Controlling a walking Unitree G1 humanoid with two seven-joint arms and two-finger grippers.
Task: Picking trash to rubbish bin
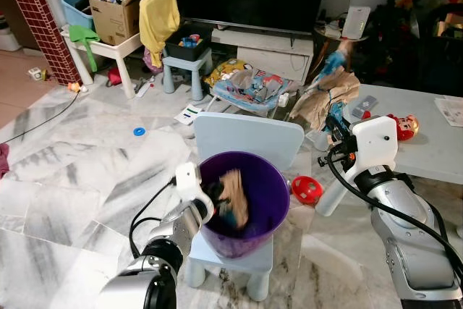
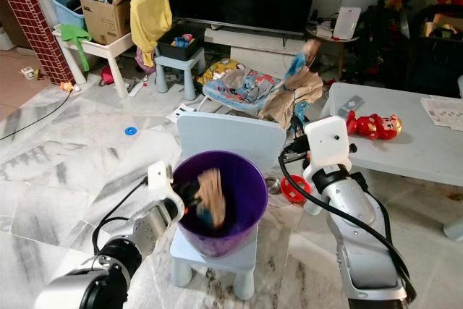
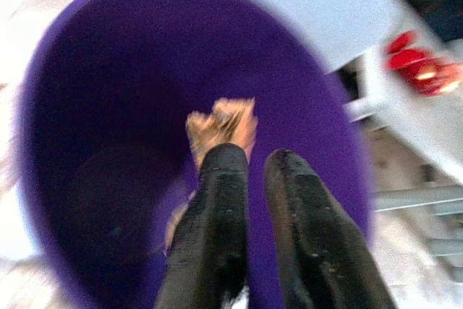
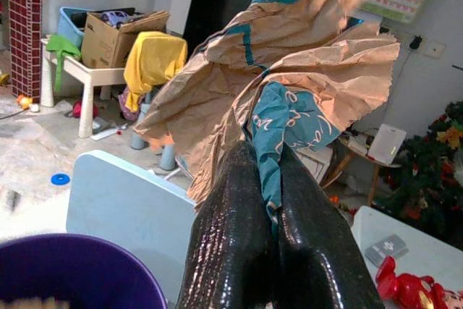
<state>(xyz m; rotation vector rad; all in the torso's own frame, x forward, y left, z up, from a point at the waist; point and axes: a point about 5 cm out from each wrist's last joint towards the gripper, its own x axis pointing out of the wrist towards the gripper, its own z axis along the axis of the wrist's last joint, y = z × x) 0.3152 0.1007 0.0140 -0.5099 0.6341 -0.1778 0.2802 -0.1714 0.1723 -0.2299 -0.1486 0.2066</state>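
Note:
A purple bin [image 1: 278,179] stands on a small light-blue chair [image 1: 246,135] right in front of me. My left gripper [image 1: 213,195] reaches over the bin's near rim, fingers [image 3: 217,193] slightly apart. A scrap of brown paper [image 1: 235,193], blurred, is inside the bin just past the fingertips. My right gripper [image 1: 334,124] is raised to the right of the chair back, above bin height. It is shut on a crumpled wad of brown and teal paper [image 4: 289,63].
A pale table [image 1: 427,142] with a red toy [image 1: 401,127] stands at the right. A red object [image 1: 307,189] lies on the floor beside the chair. Behind are a TV stand [image 1: 268,41], a small stool [image 1: 184,66] and a white table with a cardboard box [image 1: 116,12].

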